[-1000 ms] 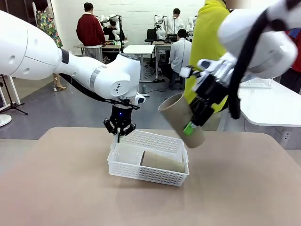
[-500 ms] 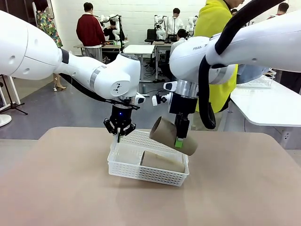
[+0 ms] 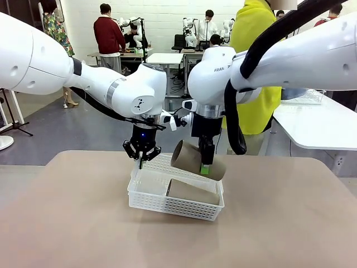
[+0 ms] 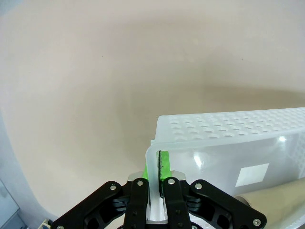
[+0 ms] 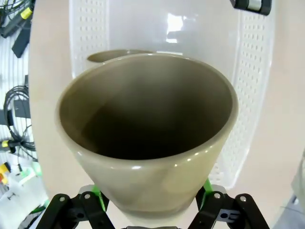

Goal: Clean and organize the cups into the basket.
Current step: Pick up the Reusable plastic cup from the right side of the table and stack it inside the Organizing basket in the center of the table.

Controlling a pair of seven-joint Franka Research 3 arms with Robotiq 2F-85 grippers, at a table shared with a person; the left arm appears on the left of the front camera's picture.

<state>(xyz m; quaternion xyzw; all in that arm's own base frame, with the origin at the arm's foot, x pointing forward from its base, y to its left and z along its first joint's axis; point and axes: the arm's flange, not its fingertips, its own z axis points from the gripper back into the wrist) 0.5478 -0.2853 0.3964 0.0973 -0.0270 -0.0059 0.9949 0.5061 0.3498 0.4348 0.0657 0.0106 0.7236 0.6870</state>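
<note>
The white lattice basket (image 3: 167, 205) sits mid-table, lifted a little at its far left corner. My left gripper (image 3: 141, 160) is shut on that corner's rim; in the left wrist view the left gripper (image 4: 157, 164) pinches the basket wall (image 4: 228, 129). One tan cup (image 3: 192, 191) lies on its side in the basket. My right gripper (image 3: 205, 167) is shut on a second tan cup (image 3: 189, 158), held tilted just above the basket's far right side with its mouth facing left. From the right wrist, this cup (image 5: 147, 143) hangs over the basket (image 5: 252, 71), above the lying cup's rim (image 5: 114, 55).
A person in a yellow top (image 3: 254, 67) stands behind the table's far edge. A white side table (image 3: 318, 125) with a clear basket (image 3: 304, 98) is at the right. The tan tabletop (image 3: 83, 223) is bare around the basket.
My right arm has swung left and down with the tan cup, from high at the right to just over the basket. The left gripper has kept its hold on the rim.
</note>
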